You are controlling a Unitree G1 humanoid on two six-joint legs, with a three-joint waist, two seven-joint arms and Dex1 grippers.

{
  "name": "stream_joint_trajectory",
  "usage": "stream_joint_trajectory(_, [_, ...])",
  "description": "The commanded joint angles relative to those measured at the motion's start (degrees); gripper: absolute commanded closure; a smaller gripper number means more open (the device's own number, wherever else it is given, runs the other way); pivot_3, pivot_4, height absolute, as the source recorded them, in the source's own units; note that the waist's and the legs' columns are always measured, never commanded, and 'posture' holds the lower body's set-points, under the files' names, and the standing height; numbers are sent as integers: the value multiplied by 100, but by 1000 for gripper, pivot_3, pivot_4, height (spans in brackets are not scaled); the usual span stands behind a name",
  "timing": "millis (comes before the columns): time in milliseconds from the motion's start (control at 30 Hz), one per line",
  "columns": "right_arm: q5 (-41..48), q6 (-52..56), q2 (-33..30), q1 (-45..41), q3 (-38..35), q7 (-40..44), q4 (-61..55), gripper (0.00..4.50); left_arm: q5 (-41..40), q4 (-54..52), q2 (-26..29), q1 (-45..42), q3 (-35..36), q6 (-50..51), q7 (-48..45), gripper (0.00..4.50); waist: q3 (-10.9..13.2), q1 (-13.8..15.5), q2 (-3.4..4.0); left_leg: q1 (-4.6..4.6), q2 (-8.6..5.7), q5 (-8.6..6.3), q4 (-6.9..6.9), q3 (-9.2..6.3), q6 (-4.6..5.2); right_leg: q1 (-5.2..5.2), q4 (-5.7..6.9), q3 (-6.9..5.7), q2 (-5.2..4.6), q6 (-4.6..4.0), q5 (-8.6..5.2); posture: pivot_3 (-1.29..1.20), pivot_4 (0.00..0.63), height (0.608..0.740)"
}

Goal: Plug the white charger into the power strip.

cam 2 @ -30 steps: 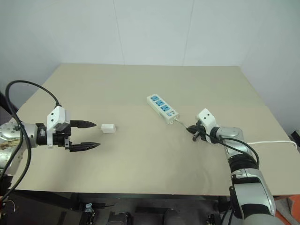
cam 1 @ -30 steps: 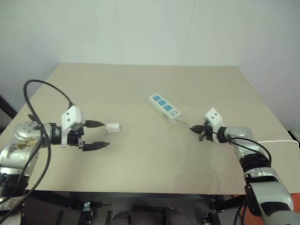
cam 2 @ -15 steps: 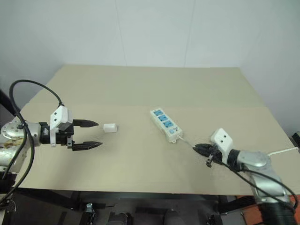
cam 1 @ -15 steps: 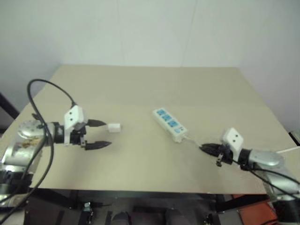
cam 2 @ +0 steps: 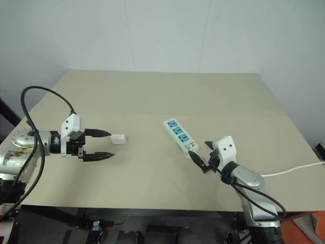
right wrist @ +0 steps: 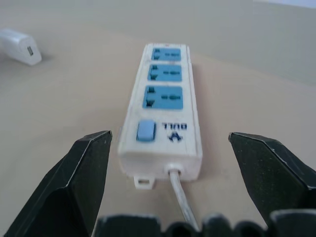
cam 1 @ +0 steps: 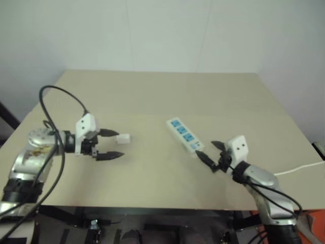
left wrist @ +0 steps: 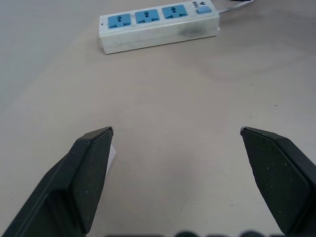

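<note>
Left gripper (cam 2: 105, 144) stands wide, holding nothing. The small white boxy plastic charger (cam 2: 118, 138) lies on the beige table top (cam 2: 152, 96), just beyond its upper fingertip, outside the gap. To do this well, the gripper should shift so the block centres between the fingers before closing.

Long white plastic power strip with blue sockets (cam 2: 181, 135) lies well apart, unobstructed. Right gripper (cam 2: 201, 157), wide and empty, sits at its cord end, thin white cord (right wrist: 180, 198) between the fingers.

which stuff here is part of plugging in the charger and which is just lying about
Part of the job:
white charger, lying by the open left gripper
power strip, its cord end facing the open right gripper

Just lying about:
nothing loose apart from these; the table simply carries them
</note>
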Motion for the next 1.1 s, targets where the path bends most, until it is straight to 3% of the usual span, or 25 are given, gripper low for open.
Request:
stream_joint_trajectory(33, [-182, -84, 123, -235, 182, -291, 59, 30, -4, -55, 76, -151, 47, 2, -48, 0, 0, -1, 0, 1, 0, 0, 0, 0, 0, 1, 0, 0, 1, 0, 0, 0, 150, 740])
stream_joint_trajectory(233, [-557, -552, 286, -309, 525, -440, 619, 30, 35, -163, 156, -48, 72, 52, -18, 0, 0, -3, 0, 0, 1, 0, -1, 0, 0, -1, 0, 0, 1, 0, 0, 0, 150, 740])
stream_joint_trajectory(967, [-485, -1456, 774, -798, 506, -397, 2187, 30, -67, -458, 46, 62, 113, 159, 206, 0, 0, -11, 0, 1, 2, 0, -3, -2, 0, -1, 0, 0, 2, 0, 0, 0, 150, 740])
stream_joint_trajectory(1100, [-538, -1555, 768, -756, 543, -351, 2292, 934, 87, -374, -40, -141, 19, 294, 492, 0, 0, -8, 0, 1, 2, 0, -3, -2, 0, 0, 0, -1, 1, 0, 0, 0, 150, 740])
